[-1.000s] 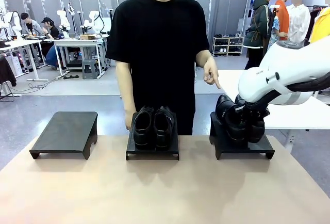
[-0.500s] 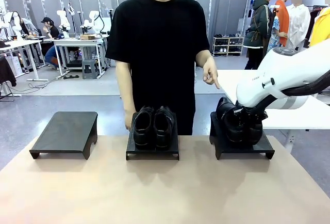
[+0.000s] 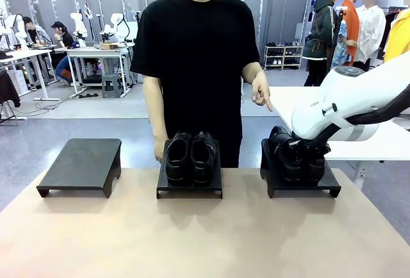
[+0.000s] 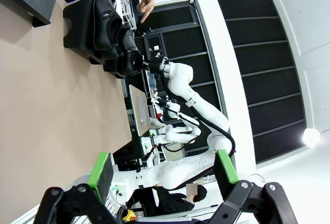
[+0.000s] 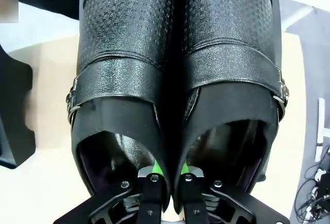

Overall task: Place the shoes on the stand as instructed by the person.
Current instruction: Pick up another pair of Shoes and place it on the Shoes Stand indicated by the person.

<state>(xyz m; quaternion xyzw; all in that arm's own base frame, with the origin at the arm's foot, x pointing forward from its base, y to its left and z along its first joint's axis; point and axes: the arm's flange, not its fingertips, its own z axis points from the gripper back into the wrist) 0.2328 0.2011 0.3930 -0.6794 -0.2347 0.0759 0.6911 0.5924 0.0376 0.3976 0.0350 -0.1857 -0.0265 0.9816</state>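
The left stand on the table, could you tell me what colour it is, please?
Matte black; the left stand shows best in the front view.

The table (image 3: 205,239) is light brown. Three stands sit on it, and all are black: the left stand (image 3: 82,164), the middle stand (image 3: 189,187) and the right stand (image 3: 301,187).

The shoes on the middle stand (image 3: 190,156) are shiny black. The shoes on the right stand (image 5: 175,79) are black too, with a pattern of tiny squares on the toes, a plain black strap across each and small silver buckles.

The person (image 3: 198,54) behind the middle stand wears a plain black shirt.

The right arm (image 3: 349,102) is white. The left gripper (image 4: 162,175) is black with green pads (image 4: 100,170).
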